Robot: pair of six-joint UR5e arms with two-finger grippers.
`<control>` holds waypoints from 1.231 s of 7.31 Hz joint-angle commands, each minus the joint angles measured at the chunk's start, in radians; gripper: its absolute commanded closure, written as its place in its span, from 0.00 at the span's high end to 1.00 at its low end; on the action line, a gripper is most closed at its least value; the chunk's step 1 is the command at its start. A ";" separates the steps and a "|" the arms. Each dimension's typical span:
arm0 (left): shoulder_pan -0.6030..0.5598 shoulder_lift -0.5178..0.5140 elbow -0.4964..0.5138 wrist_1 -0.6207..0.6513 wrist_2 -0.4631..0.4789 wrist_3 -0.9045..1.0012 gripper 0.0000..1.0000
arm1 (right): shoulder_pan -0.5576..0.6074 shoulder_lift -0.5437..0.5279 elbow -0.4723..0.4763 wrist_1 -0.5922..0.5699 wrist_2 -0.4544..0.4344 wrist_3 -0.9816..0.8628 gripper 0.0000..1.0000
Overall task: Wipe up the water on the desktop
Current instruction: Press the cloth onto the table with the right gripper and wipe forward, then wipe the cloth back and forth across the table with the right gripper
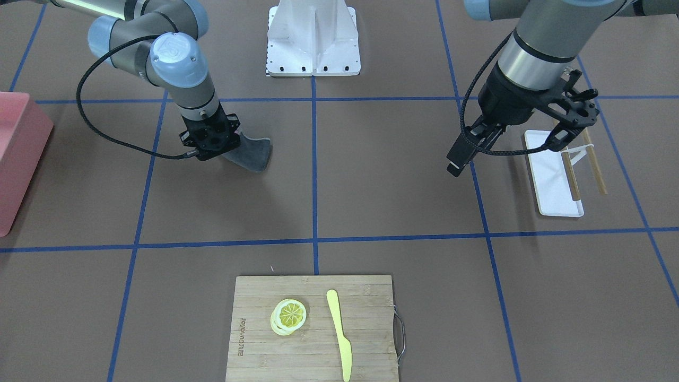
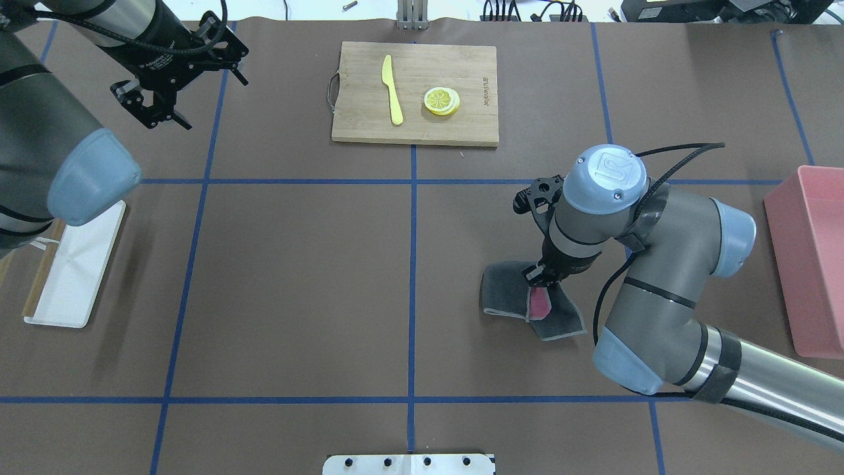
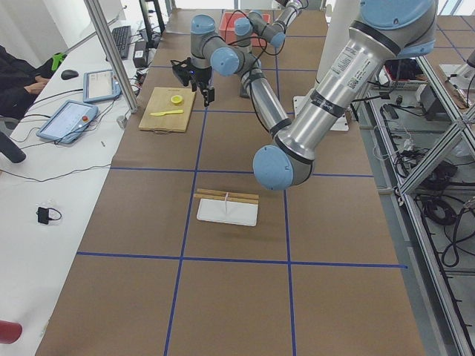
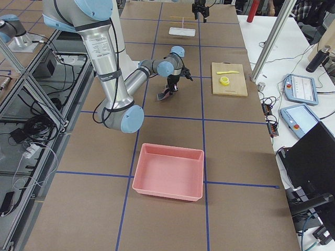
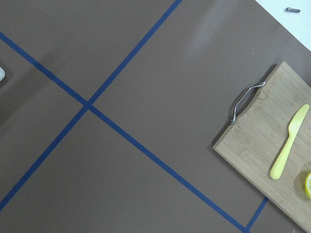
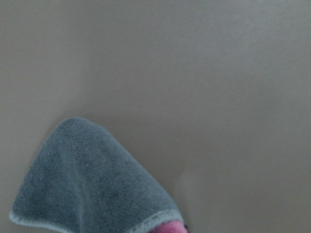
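The brown desktop [image 2: 297, 264] has a grid of blue tape lines; I see no water on it. My right gripper [image 2: 539, 276] is shut on a grey cloth [image 2: 504, 290] with a pink underside. It holds the cloth's middle low over the desktop, and the cloth's ends lie on the surface. The cloth also shows in the front view [image 1: 254, 151] and the right wrist view [image 6: 82, 179]. My left gripper [image 2: 161, 122] is open and empty. It hangs above the desktop at the far left, away from the cloth.
A bamboo cutting board [image 2: 356, 125] with a yellow knife [image 2: 393, 89] and a lemon slice [image 2: 441, 100] lies at the far middle. A pink bin [image 2: 817, 264] stands at the right edge. A white tray [image 2: 72, 277] lies at the left.
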 commanded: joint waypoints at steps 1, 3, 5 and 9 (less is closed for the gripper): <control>0.000 -0.002 -0.003 0.000 -0.001 0.000 0.99 | 0.100 -0.004 -0.056 -0.002 0.010 -0.082 0.00; -0.001 -0.002 -0.003 0.000 -0.001 0.001 0.99 | 0.141 -0.018 -0.082 -0.002 0.016 -0.128 0.00; -0.001 0.000 -0.001 0.000 -0.004 0.000 0.99 | 0.221 -0.059 -0.091 -0.009 0.010 -0.258 0.00; -0.001 0.020 0.004 -0.008 -0.004 0.003 0.99 | 0.202 -0.090 -0.064 -0.002 0.011 -0.248 0.00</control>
